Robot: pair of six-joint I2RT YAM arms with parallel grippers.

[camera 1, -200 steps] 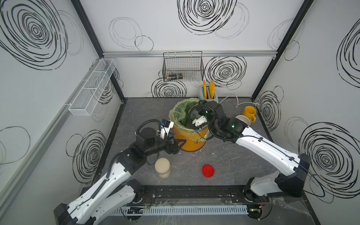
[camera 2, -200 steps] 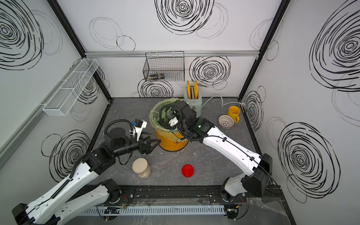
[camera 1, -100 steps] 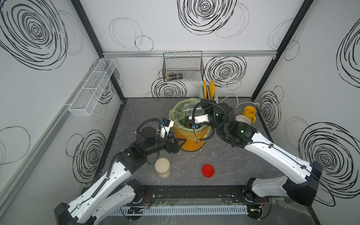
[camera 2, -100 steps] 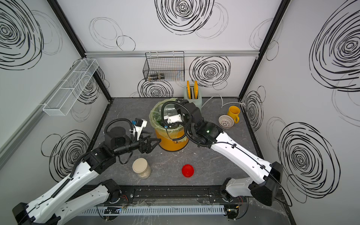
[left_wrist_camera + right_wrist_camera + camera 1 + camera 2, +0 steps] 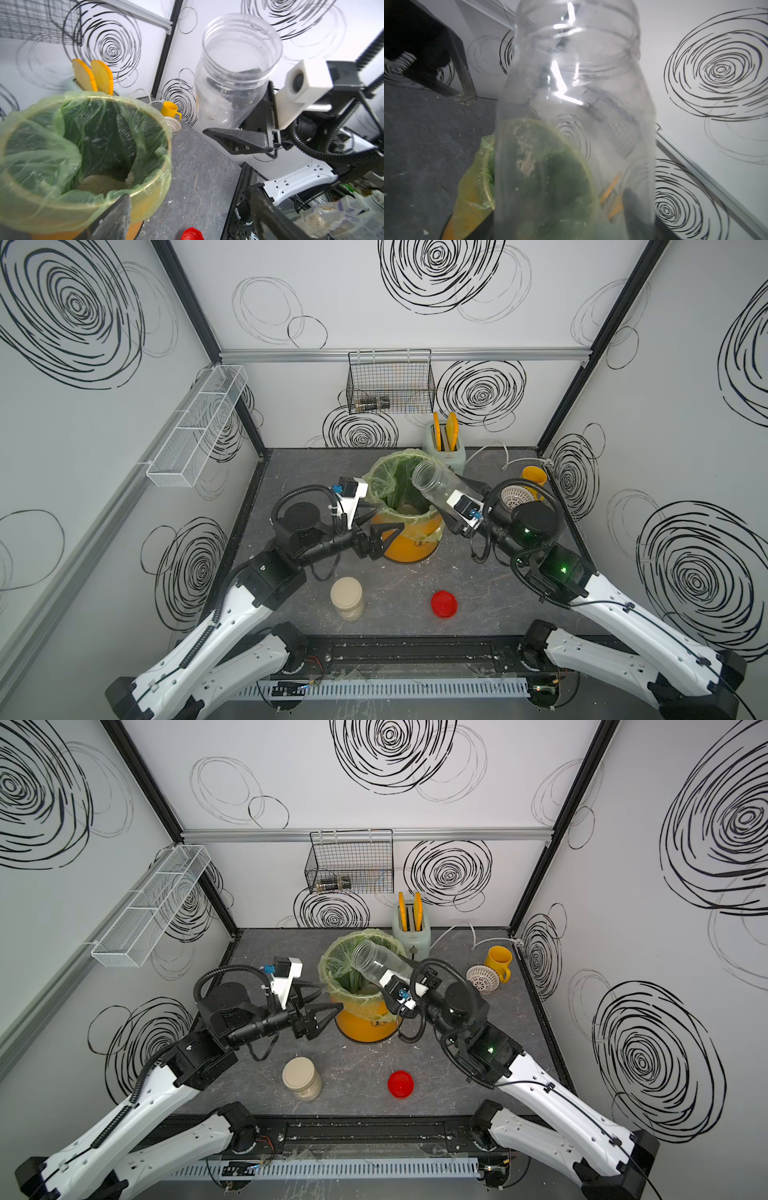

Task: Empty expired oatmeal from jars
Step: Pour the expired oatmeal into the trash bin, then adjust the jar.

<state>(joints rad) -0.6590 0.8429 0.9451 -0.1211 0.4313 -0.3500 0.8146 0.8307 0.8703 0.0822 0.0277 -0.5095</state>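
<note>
Bucket (image 5: 409,549), left claw (image 5: 390,519) spread beside it, right claw (image 5: 449,507) clamping tilted clear jar (image 5: 434,483), red lid (image 5: 444,604) apart

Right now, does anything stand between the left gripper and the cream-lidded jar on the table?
Nothing visible does. The left gripper, open beside the orange bucket, has only bare table between it and the cream-lidded jar, standing upright nearer the front. The red lid lies well aside.

White walls (image 5: 332,302), black scribbled spirals (image 5: 436,265). Black corner posts (image 5: 188,302); aluminium rail (image 5: 291,354) across centre. Black wire basket (image 5: 390,381) upper centre, white mesh shelf (image 5: 195,427) left. Dark grey speckled desk (image 5: 478,585).
</note>
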